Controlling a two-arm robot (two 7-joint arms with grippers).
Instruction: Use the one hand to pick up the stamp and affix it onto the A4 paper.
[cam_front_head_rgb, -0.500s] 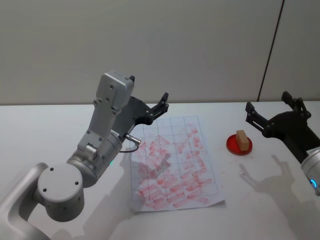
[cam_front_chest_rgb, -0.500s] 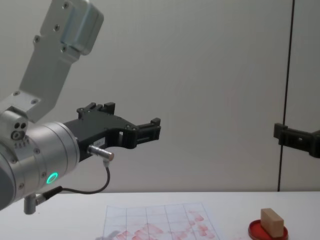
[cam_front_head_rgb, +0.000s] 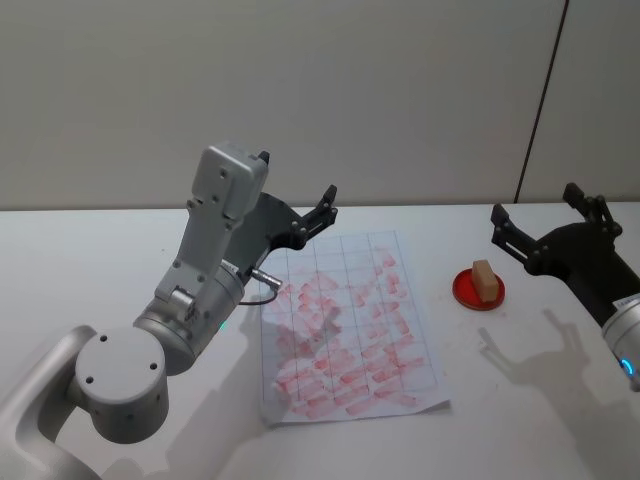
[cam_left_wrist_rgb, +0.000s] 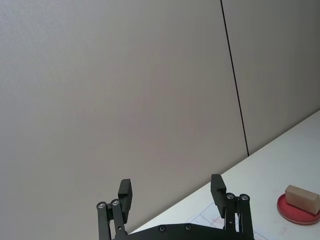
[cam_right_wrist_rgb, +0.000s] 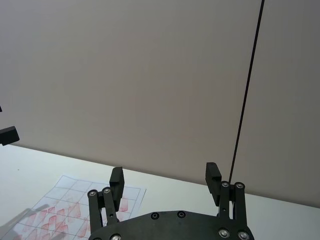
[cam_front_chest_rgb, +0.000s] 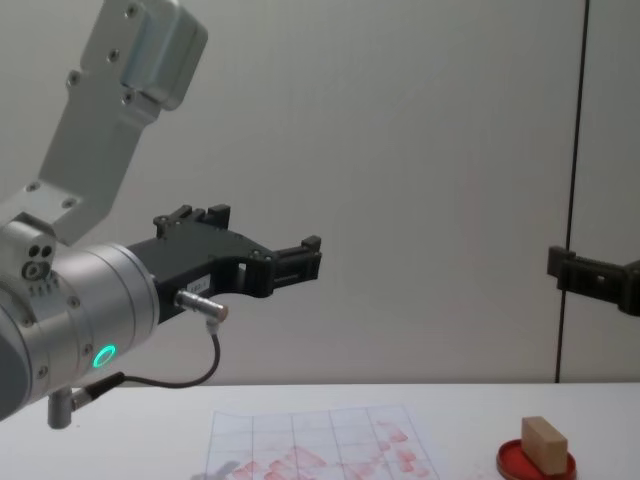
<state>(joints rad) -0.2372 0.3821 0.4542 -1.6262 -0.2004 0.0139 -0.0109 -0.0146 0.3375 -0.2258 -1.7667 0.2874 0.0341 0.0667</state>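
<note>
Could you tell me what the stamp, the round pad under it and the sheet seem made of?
The stamp looks like bare wood: pale tan, matt block. The round pad may be red plastic or inked felt; its flat red look leaves that open. The sheet is thin white paper, lying flat, with a grid and red marks.

Tan stamp (cam_front_head_rgb: 485, 279), red pad (cam_front_head_rgb: 464, 289), red-blotched gridded paper (cam_front_head_rgb: 345, 330)

No legible text or labels.
</note>
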